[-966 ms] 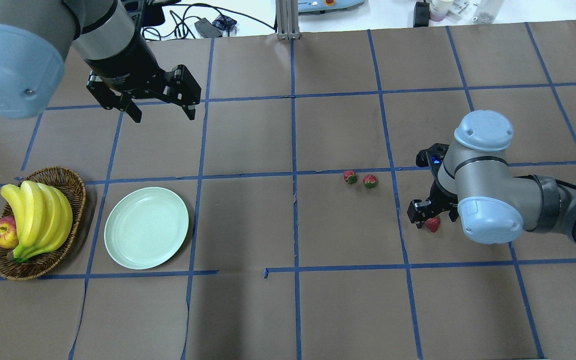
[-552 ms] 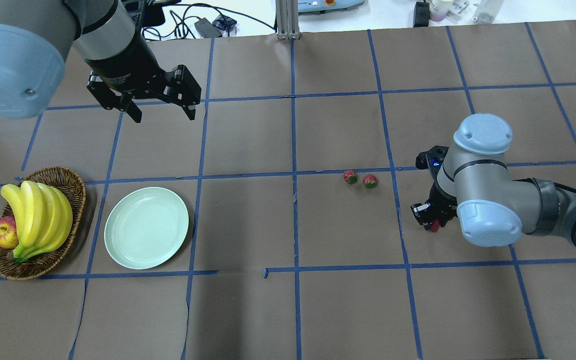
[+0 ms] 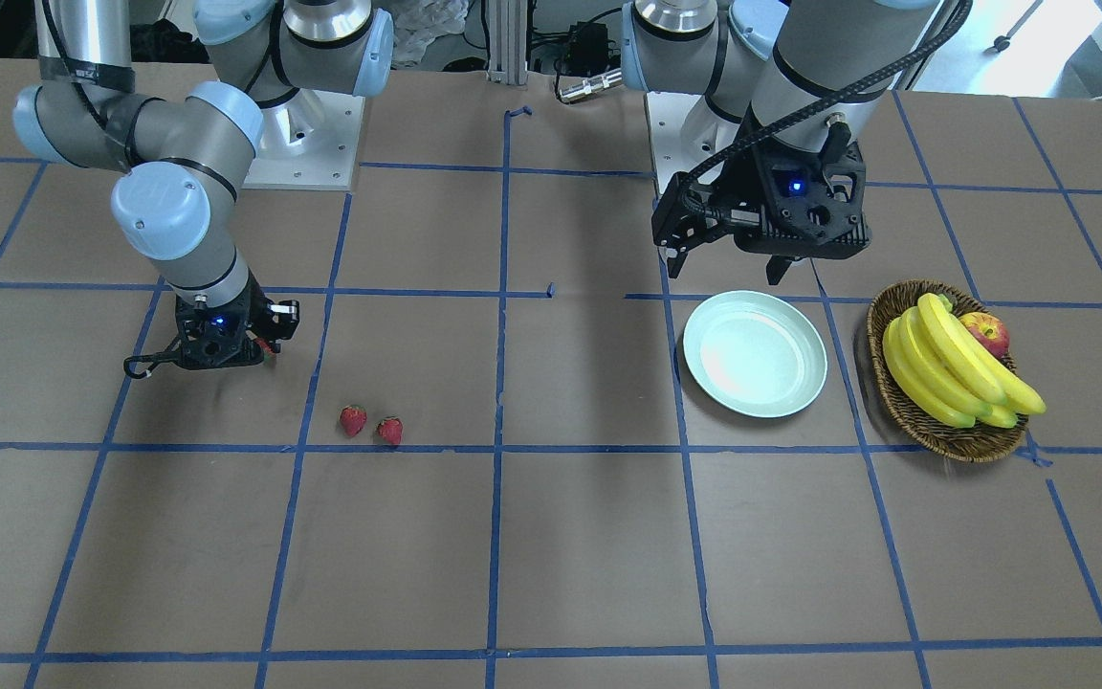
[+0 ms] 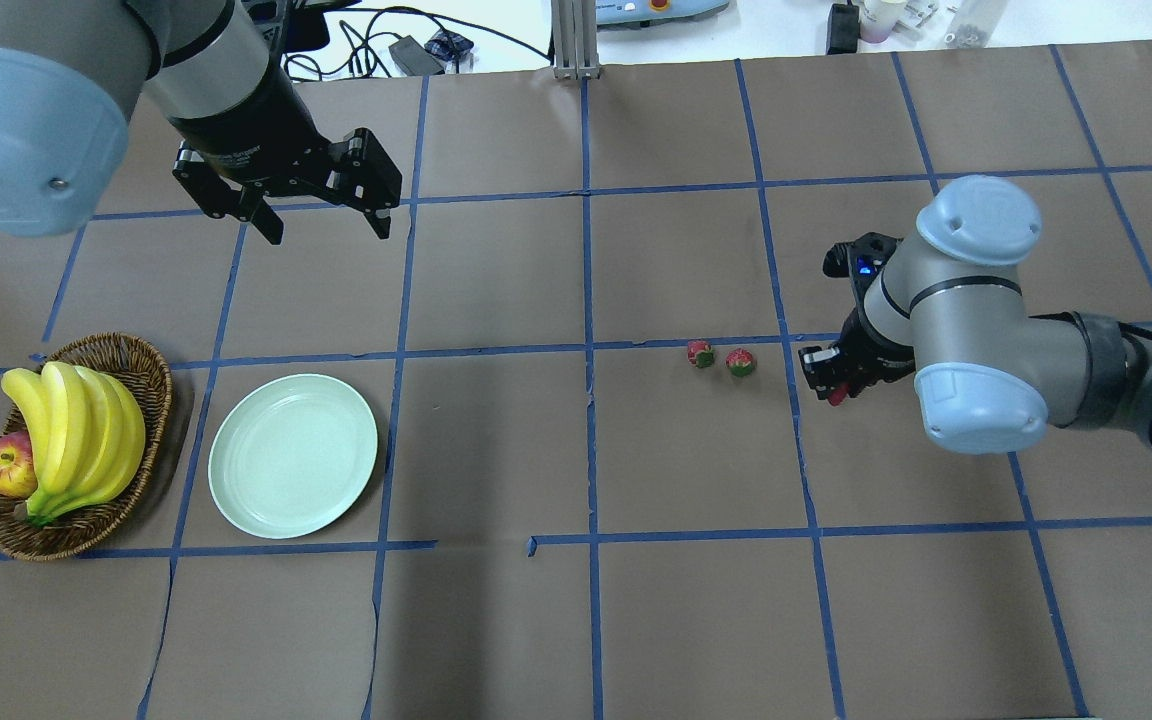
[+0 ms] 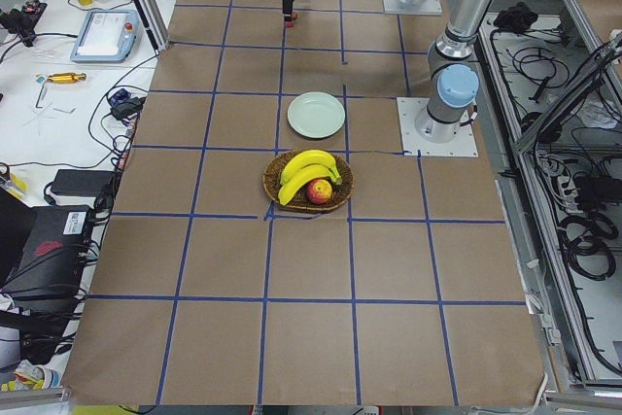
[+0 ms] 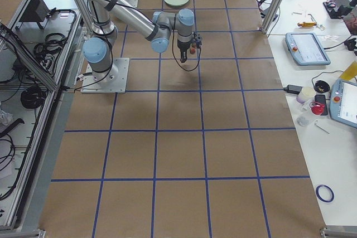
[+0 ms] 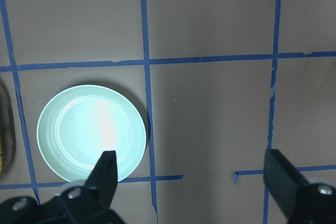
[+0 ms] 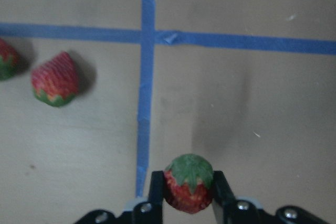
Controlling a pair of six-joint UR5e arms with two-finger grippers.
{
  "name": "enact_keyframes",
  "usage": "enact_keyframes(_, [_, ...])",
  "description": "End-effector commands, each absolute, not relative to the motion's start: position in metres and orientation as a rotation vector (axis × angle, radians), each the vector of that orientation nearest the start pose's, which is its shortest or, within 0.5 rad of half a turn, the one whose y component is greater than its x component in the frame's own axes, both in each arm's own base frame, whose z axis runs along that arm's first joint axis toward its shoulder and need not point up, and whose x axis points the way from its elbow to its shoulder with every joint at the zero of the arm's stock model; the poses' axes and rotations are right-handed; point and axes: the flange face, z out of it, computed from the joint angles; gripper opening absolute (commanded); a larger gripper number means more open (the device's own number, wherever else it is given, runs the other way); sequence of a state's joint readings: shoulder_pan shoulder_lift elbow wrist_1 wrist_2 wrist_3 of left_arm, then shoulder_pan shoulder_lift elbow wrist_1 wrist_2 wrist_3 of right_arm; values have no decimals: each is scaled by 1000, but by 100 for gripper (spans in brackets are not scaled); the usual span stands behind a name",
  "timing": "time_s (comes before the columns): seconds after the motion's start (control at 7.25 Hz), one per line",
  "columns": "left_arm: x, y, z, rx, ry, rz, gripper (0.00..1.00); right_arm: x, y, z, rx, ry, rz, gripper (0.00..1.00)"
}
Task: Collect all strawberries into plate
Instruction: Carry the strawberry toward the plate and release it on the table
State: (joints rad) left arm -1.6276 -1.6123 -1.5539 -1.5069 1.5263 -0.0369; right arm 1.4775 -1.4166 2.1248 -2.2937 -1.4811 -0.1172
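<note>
Right end effector (image 8: 188,184) with strawberry (image 8: 185,195), higher

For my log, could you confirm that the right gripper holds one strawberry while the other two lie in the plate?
No: the right gripper holds one strawberry, but the overhead view shows the other two on the table; the plate is empty.

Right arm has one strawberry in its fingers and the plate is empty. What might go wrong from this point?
1. The held strawberry sits only between the tips of the right gripper's fingers; it may slip on the long carry to the plate.
2. The two loose strawberries lie on the line towards the plate; a low pass may knock them.
3. The open left gripper hangs near the plate; the arms may crowd there.
</note>
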Motion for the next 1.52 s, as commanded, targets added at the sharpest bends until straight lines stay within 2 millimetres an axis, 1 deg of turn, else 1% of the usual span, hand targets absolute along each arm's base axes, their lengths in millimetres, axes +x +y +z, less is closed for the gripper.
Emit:
enact_keyframes(0.0, [-167,-505,482,31,3187,-63,100,190,-477,249,145,2990,-82,0])
enact_keyframes(0.14, [-167,-505,481,31,3187,-60,100,233,-479,249,258,2972,-104,0])
enact_keyframes(0.28, [-167,-505,481,31,3187,-60,100,274,-483,243,311,2961,-101,0])
enact_keyframes(0.41, [-167,-505,482,31,3187,-63,100,304,-480,238,319,3002,-124,0])
enact_keyframes(0.55, [-167,-505,482,31,3187,-63,100,327,-475,227,350,2993,-148,3])
enact_keyframes(0.69, [-167,-504,481,28,3187,-58,100,348,-469,209,357,2991,-147,3])
enact_keyframes(0.83, [-167,-504,482,31,3187,-60,100,363,-462,198,365,3000,-151,3])
enact_keyframes(0.97, [-167,-504,481,28,3187,-58,100,372,-459,193,353,2988,-159,2])
enact_keyframes(1.1, [-167,-504,481,28,3187,-58,100,374,-459,188,362,2989,-149,2])
enact_keyframes(1.24, [-167,-504,481,28,3187,-58,100,376,-458,188,358,2988,-148,15])
enact_keyframes(1.38, [-167,-504,482,31,3187,-60,100,377,-452,185,329,3008,-140,99])
